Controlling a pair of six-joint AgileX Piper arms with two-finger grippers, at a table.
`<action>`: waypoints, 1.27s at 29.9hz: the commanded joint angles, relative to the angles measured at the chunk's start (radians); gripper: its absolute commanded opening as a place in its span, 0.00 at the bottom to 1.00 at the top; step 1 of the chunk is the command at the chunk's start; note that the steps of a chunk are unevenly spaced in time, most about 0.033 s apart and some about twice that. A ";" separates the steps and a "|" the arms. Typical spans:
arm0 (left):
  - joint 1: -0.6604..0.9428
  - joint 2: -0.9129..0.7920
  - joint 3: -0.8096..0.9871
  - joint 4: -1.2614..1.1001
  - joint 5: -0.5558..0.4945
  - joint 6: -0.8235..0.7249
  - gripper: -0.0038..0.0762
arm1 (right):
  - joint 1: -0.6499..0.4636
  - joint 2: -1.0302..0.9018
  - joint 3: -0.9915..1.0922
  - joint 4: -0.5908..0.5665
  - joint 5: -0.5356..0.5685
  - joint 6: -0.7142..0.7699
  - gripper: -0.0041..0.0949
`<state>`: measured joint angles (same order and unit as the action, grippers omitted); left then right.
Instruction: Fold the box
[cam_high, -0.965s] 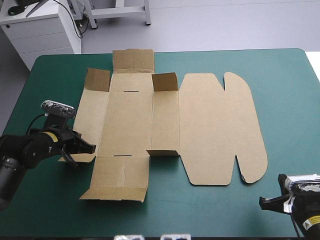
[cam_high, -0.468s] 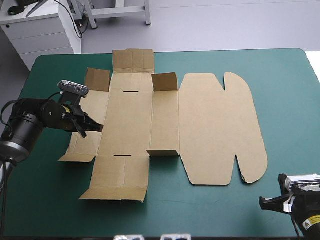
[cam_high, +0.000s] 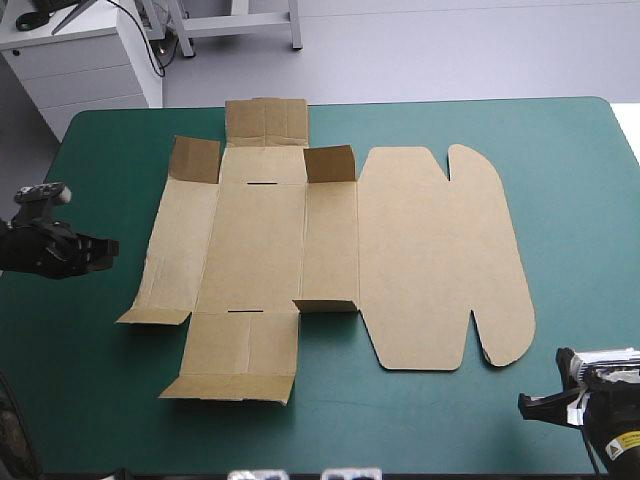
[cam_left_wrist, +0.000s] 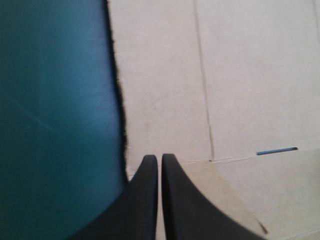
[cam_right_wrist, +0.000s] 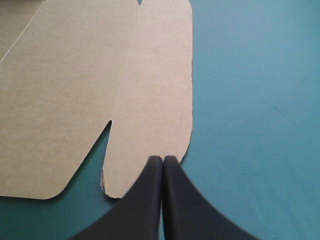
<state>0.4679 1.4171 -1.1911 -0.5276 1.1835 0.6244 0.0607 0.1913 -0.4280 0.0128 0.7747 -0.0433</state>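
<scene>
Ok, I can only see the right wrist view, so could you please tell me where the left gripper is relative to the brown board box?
Observer: The left gripper hangs over the teal-green table cover near the table's left edge, apart from the cut brown board box.
Operator: Thank you. Are its fingers open?
Observer: No. The left wrist view shows its broad black fingers shut, with nothing between them.
Operator: And is any wall of the box raised?
Observer: The sheet lies mostly flat. Only the small corner flaps tilt up, most clearly the two at its far side.
</scene>
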 joint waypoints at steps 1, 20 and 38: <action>0.086 0.012 -0.035 -0.067 -0.031 0.012 0.07 | -0.008 0.013 -0.027 -0.003 -0.073 -0.007 0.02; 0.104 0.282 -0.035 -0.278 0.028 0.167 0.58 | -0.008 0.013 -0.025 -0.003 -0.075 -0.007 0.02; -0.004 0.409 -0.031 -0.260 0.046 0.167 0.58 | -0.008 0.013 -0.025 -0.003 -0.076 -0.007 0.02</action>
<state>0.5097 1.8505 -1.2028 -0.7388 1.1933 0.7899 0.0607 0.1913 -0.4261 0.0128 0.7747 -0.0433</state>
